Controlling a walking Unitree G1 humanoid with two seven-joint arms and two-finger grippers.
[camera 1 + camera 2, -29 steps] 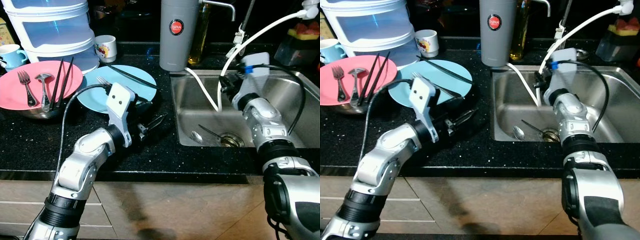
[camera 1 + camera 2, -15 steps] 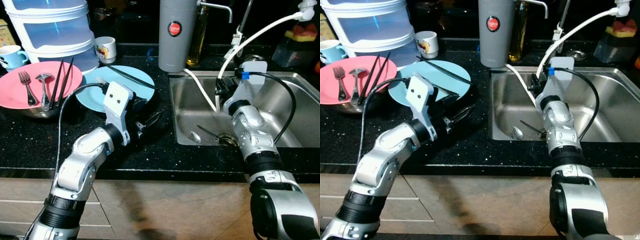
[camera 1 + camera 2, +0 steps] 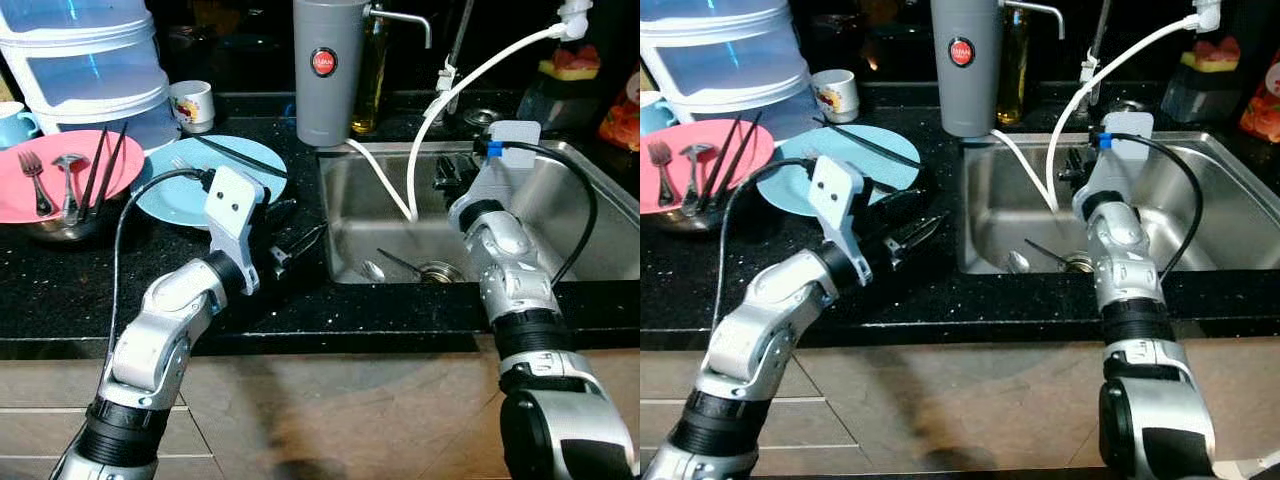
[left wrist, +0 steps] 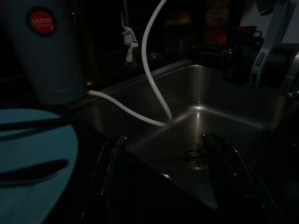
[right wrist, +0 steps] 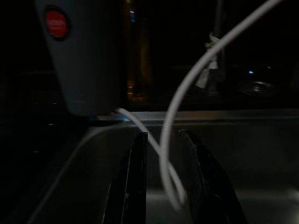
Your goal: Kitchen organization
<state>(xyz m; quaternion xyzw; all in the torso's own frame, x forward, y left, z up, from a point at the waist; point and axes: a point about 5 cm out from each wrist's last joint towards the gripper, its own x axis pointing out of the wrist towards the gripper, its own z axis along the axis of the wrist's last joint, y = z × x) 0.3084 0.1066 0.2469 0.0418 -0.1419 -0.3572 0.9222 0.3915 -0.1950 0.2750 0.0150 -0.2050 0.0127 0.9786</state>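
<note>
L gripper [image 3: 300, 243]: over black counter [image 3: 60, 280] just L of sink rim, fingers spread w/ a clear gap, nothing between them; tips aim toward 3 o'clock, at the basin.
R gripper [image 5: 161, 154]: above sink [image 3: 580, 230], near its back-L part; fingers [image 5: 135, 186] slightly apart, white hose [image 3: 400, 195] runs thru the gap, can't tell if touching.
Spoon [image 3: 372, 270]: on sink floor, abt 9 o'clock of drain [image 3: 437, 271], close by.
Dark utensil [image 3: 400, 263]: in basin betw spoon & drain, lying slanted.
Blue plate [image 3: 190, 185]: on counter at 11 o'clock of L gripper; fork + black chopsticks [image 3: 240, 158] on it.
Pink plate [image 3: 40, 190]: far L, sits on a metal bowl [image 3: 50, 228]; holds fork, spoon, dark chopsticks.
Grey flask [image 3: 325, 70]: upright w/ red badge, at sink's back-L corner, 12 o'clock of L gripper.
Mug [image 3: 190, 100]: small, white, printed, at 11 o'clock of blue plate.
Plastic tiered container [image 3: 80, 70]: back L, behind pink plate.
</note>
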